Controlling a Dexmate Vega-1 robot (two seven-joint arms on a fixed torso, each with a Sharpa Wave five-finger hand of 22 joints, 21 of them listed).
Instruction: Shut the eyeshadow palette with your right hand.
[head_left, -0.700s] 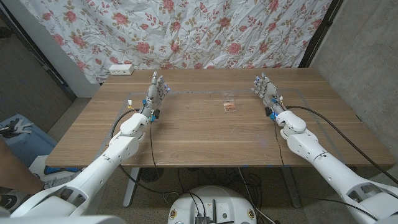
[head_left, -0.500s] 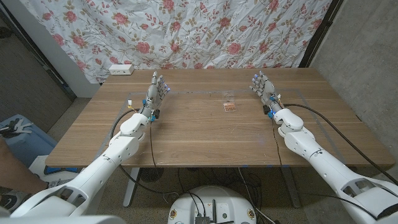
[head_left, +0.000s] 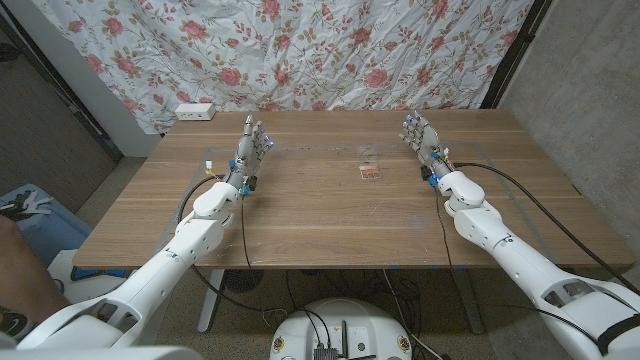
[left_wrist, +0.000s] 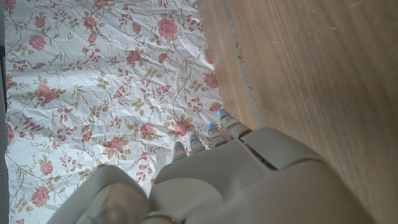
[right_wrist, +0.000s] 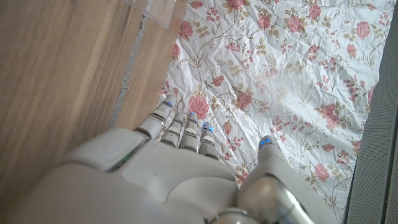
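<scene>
Head view: right hand (head_left: 424, 139), fingers apart and holding nothing, has shifted slightly toward the table's far edge, not yet reaching the eyeshadow palette (head_left: 371, 171), which lies mid-table, apart from it. Left hand (head_left: 252, 146) waits empty, fingers spread. Closing remains undone.

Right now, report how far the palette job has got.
Nothing looks done: the eyeshadow palette lies mid-table, apparently open, with no hand on it. The right hand is raised, fingers spread, holding nothing, to the palette's right. The left hand waits apart. Reaching over and closing the lid is all left.
</scene>
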